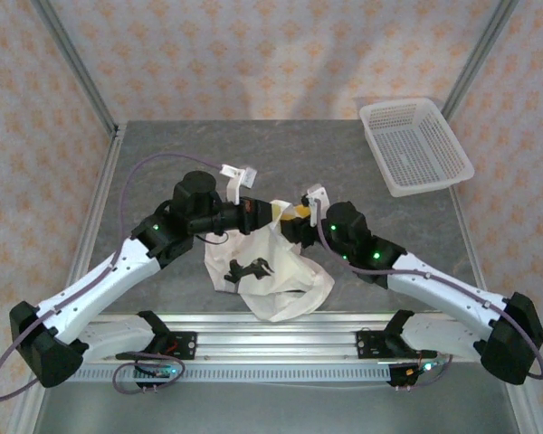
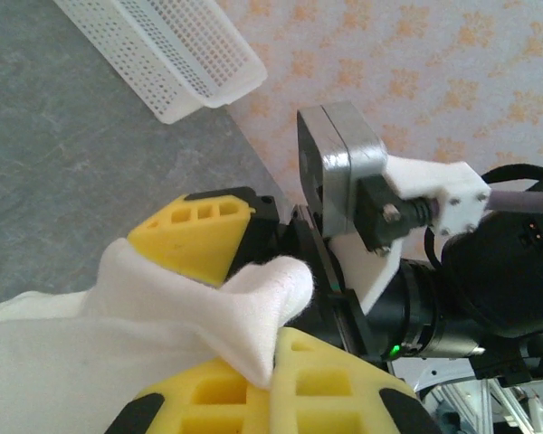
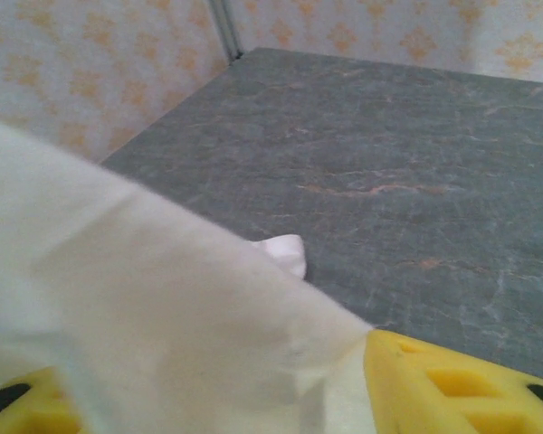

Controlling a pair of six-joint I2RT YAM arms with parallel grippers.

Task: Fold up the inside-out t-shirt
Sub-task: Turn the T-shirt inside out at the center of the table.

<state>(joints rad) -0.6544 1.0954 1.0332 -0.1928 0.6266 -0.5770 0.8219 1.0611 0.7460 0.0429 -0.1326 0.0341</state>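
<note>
Left fingers are clamping the shirt, which is hanging bunched at the near desk edge. Right fingers are cloth-draped, grip unclear. Risk: thin cotton slipping free, bunch collapsing.

Surface inspection:

1. T-shirt: white cloth, thin, soft, matt, heavily creased.
2. Table: grey, stone-like mottled top, matt, with faint rust-coloured veins.
3. Basket: white plastic mesh, smooth, slight sheen.
4. Left gripper, fingers: yellow plastic, matt, moulded with open pockets.
5. Arm shells: white and black plastic, smooth, semi-gloss.
6. Base rail: bare metal, brushed look.
7. Walls: matt, printed pattern; material not determinable.
</note>
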